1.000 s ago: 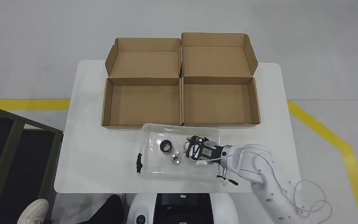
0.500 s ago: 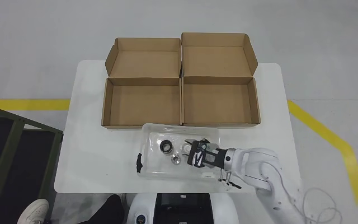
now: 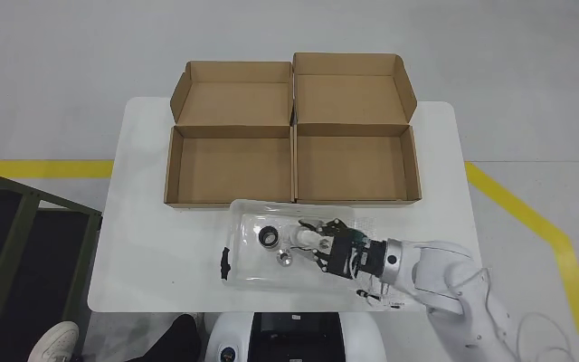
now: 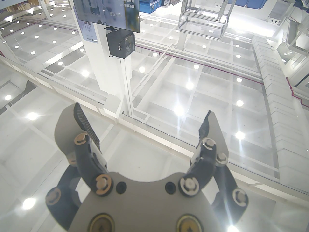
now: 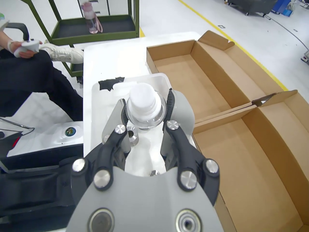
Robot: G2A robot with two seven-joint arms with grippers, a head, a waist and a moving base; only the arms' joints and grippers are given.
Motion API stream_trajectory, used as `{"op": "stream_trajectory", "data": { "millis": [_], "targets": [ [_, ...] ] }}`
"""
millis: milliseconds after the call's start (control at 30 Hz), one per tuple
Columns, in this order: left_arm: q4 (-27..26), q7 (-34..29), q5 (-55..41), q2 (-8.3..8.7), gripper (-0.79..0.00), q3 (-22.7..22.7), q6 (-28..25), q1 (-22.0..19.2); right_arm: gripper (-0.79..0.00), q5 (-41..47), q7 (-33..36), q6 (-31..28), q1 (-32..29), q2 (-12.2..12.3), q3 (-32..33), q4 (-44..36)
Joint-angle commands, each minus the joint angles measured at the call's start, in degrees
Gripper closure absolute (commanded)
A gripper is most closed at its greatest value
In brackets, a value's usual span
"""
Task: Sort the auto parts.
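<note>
Right gripper (image 5: pixel 146 103) pinching a white auto part (image 5: pixel 144 97) over the clear tray (image 3: pixel 249 258).

From my station I see the right gripper's fingers (image 5: pixel 170 100) pressed on either side of the part's clear flange, with its white cylinder pointing back toward the wrist. The part is above the middle of the tray, which sits at the near edge of the white table (image 3: pixel 145 235). Left of the held part, a dark ring (image 3: pixel 269 237) and a small metal piece (image 3: pixel 285 260) lie in the tray. A strip of black tape (image 3: pixel 223 262) marks its left end. Beyond the tray, two open cardboard boxes stand side by side, the left box (image 3: pixel 231 167) and the right box (image 3: pixel 353 167). My left gripper (image 4: pixel 143 114) points up at the ceiling with its fingers spread and nothing between them.
</note>
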Motion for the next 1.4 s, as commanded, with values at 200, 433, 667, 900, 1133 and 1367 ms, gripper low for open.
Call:
{"op": "stream_trajectory", "data": {
  "millis": [200, 433, 667, 900, 1133, 1367],
  "targets": [
    [0.00, 0.00, 0.00, 0.00, -0.785, 0.00, 0.00, 0.00, 0.000, 6.09, -8.53, 0.18, 2.56, -0.20, 0.22, 2.92],
    [0.00, 0.00, 0.00, 0.00, -0.785, 0.00, 0.00, 0.00, 0.000, 8.33, -13.79, 1.15, 3.50, -0.15, 2.14, 3.58],
    [0.00, 0.00, 0.00, 0.00, -0.785, 0.00, 0.00, 0.00, 0.000, 11.36, -21.45, 0.92, 1.89, -0.12, 4.51, 2.54],
    [0.00, 0.00, 0.00, 0.00, -0.785, 0.00, 0.00, 0.00, 0.000, 14.11, -27.36, -1.31, 1.60, -0.22, 5.13, 3.36],
    [0.00, 0.00, 0.00, 0.00, -0.785, 0.00, 0.00, 0.00, 0.000, 16.05, -30.66, -1.78, 2.39, -0.48, 4.55, 4.98],
    [0.00, 0.00, 0.00, 0.00, -0.785, 0.00, 0.00, 0.00, 0.000, 18.49, -33.62, -2.33, 2.94, -0.78, 3.99, 7.01]
  ]
}}
